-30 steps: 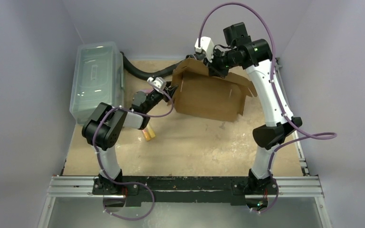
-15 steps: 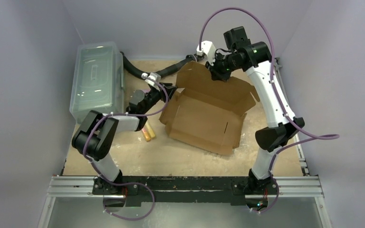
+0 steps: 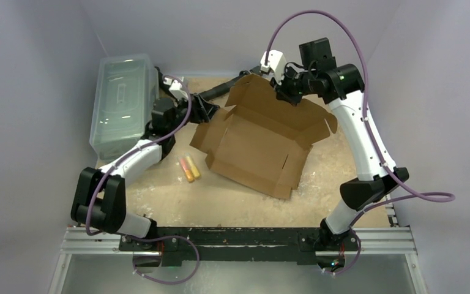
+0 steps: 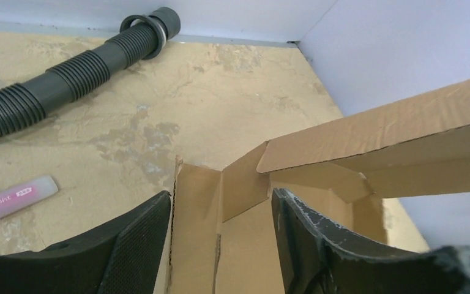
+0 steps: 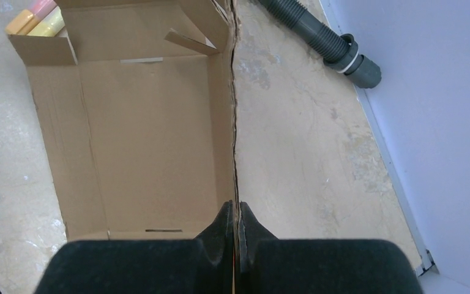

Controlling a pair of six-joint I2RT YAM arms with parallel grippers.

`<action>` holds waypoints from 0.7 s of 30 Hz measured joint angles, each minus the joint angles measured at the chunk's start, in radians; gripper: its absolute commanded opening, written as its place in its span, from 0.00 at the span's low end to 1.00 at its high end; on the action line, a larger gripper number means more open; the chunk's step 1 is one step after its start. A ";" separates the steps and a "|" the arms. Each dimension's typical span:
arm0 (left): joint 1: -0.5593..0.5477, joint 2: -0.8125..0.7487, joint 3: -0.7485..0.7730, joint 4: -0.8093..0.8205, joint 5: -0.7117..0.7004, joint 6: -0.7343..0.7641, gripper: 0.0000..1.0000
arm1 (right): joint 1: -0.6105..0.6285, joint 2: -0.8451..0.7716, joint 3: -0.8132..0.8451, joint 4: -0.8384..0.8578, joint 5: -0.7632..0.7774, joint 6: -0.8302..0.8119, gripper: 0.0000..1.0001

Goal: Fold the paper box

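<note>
Paper box (image 3: 254, 147) has tipped down as left jaws widened.

Light was soft and even, looked like it came from overhead, so the top view was bright with gentle contrast against the pale lilac walls (image 3: 37, 73). The paper box (image 3: 251, 147) threw just a faint shadow on the table (image 3: 232, 196). The plastic bin (image 3: 122, 98) had a bit of sheen on its lid. In the left wrist view the left gripper (image 4: 220, 195) came out near-black and slightly soft up close, while the hose (image 4: 67, 76) further back was crisp.
</note>
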 measured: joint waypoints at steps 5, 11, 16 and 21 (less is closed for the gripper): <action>0.090 -0.050 0.032 -0.105 0.129 -0.092 0.63 | 0.000 -0.015 -0.025 0.022 0.000 0.005 0.00; 0.218 -0.127 -0.052 -0.131 0.244 -0.172 0.65 | 0.000 -0.027 -0.048 0.045 -0.001 0.005 0.00; 0.254 -0.238 -0.117 -0.223 0.251 -0.166 0.66 | 0.000 -0.036 -0.062 0.061 0.005 0.005 0.00; 0.253 -0.371 -0.131 -0.313 0.209 -0.114 0.65 | 0.000 -0.065 -0.073 0.080 0.023 0.009 0.00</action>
